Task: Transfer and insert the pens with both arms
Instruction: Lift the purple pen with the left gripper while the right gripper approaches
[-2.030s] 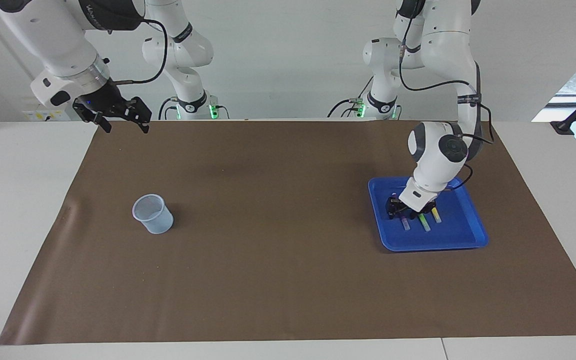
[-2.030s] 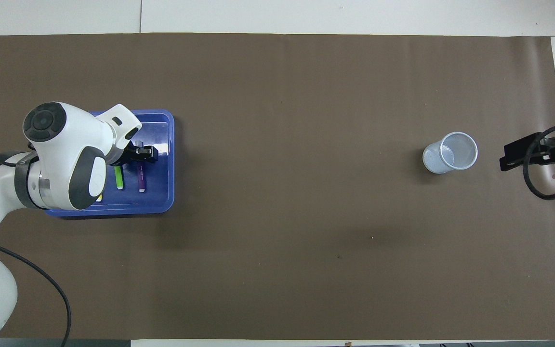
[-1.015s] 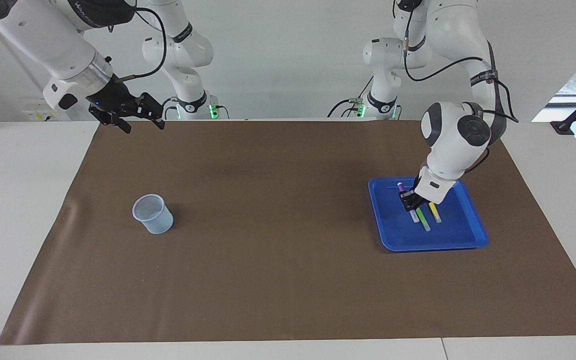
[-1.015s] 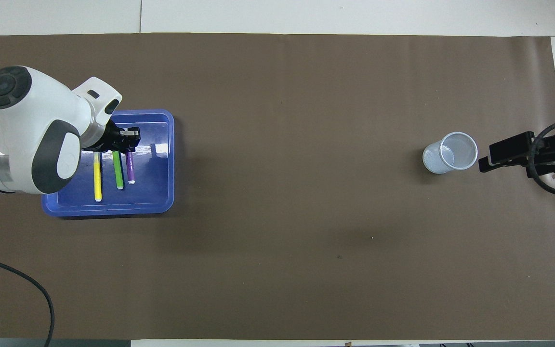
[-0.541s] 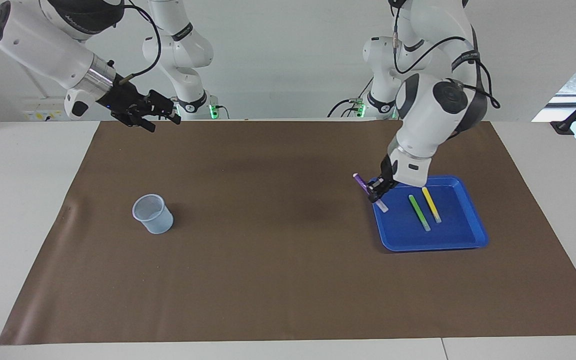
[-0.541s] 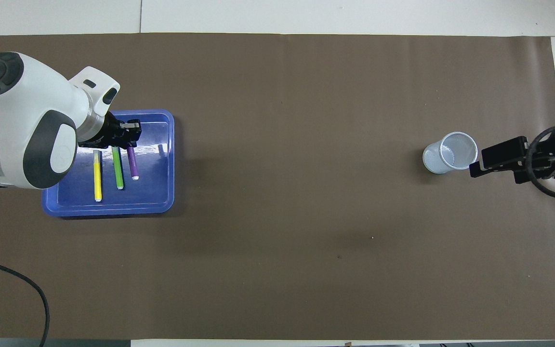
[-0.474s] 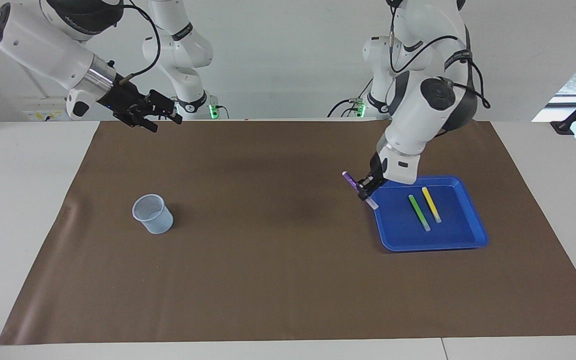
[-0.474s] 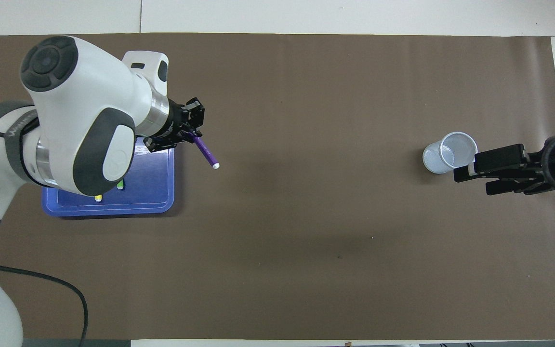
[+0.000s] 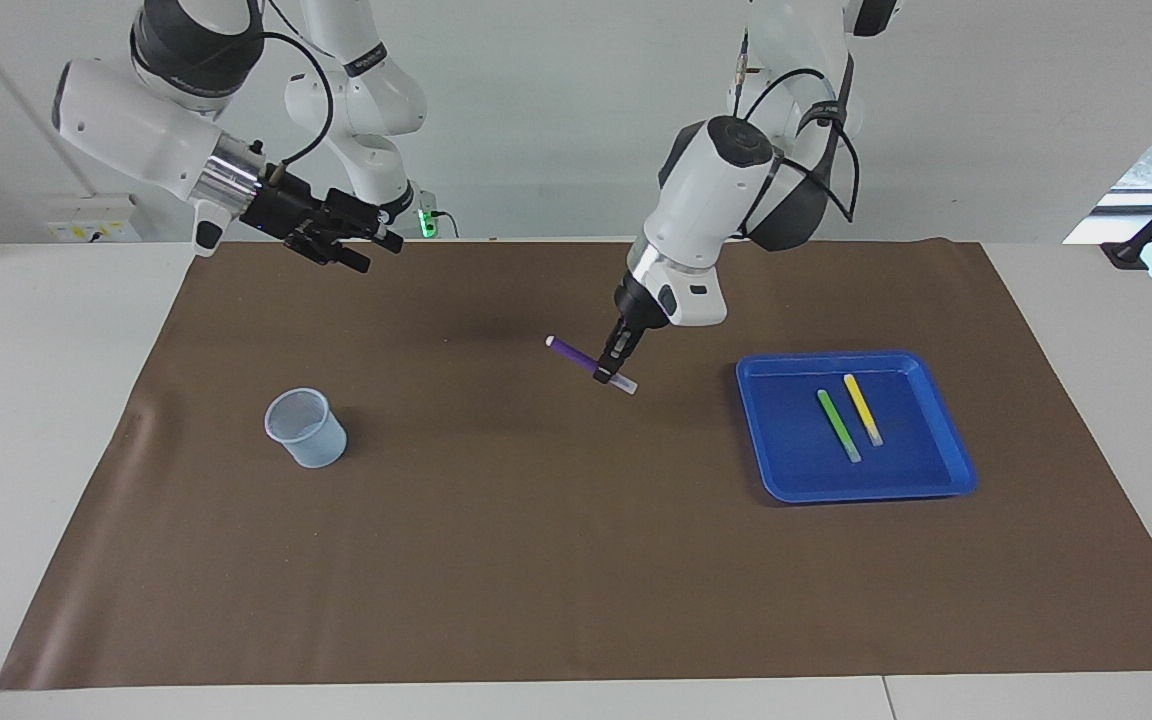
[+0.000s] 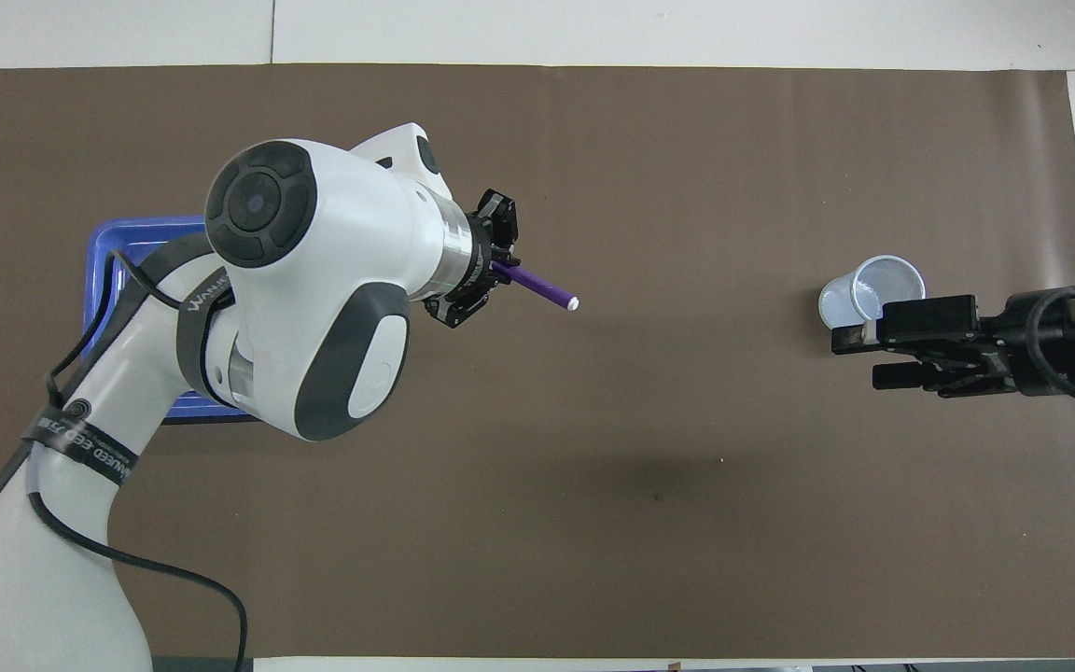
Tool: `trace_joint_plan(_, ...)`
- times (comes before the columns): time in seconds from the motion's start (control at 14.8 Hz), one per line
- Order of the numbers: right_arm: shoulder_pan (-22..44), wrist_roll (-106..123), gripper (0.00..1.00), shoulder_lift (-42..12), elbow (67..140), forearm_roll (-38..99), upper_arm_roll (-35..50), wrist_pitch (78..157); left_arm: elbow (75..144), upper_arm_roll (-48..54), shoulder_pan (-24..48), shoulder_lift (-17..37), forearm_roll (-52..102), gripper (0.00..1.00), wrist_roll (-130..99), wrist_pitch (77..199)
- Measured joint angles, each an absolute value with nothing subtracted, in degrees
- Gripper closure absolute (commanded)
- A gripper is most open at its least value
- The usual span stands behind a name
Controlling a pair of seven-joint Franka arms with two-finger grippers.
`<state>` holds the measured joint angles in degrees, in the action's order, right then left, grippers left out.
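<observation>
- The left gripper is up in the air over the brown mat, about the middle of the table, between the blue tray and the cup.
- Its fingers are pinched tight on the purple pen.
- The purple pen lies nearly flat in the air. Its pale cap end sticks out toward the tray, and its other end points toward the right arm's end of the table.
- From above, the purple pen pokes out of the left gripper toward the cup.
- The green pen and the yellow pen lie flat in the blue tray, side by side, close but not touching.
- The tray sits on the mat at the left arm's end of the table.
- The right gripper is up in the air over the mat, at the right arm's end. Its fingers are spread apart and hold nothing.
- From above, the right gripper covers a bit of the cup's rim, but in the facing view it is high up and well apart from the cup.
- The cup stands upright on the mat at the right arm's end of the table, with its open mouth up.
</observation>
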<state>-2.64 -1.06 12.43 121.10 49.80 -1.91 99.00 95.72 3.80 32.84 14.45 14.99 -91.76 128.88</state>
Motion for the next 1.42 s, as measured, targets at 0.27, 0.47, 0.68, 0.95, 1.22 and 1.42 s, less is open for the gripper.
trace_joint_plan(0.27,0.61,0.15,0.23,11.61,124.50,56.41,-1.75,104.10,95.64,3.82,36.25,14.66,15.76,1.00,-100.43,130.80)
trace_joint_plan(0.47,1.62,0.37,0.24,10.22,125.47,60.44,-1.70,107.59,95.60,3.81,38.44,14.66,16.02,1.00,-104.40,132.34)
trace_joint_plan(0.68,2.91,0.37,0.29,7.96,125.59,64.40,-1.63,110.58,95.60,3.82,40.85,14.67,16.06,1.00,-107.46,133.86)
trace_joint_plan(0.95,4.63,-1.02,0.35,6.77,125.59,67.95,-1.56,113.67,95.59,3.81,42.60,14.68,16.07,1.00,-109.58,135.37)
trace_joint_plan(1.22,4.89,-1.59,0.35,6.77,125.58,68.29,-1.56,113.67,95.56,3.80,42.76,14.68,16.07,1.00,-110.51,136.94)
trace_joint_plan(1.42,4.89,-1.59,0.35,6.77,125.58,68.29,-1.56,113.67,95.56,3.77,42.97,14.70,16.08,1.00,-110.75,137.62)
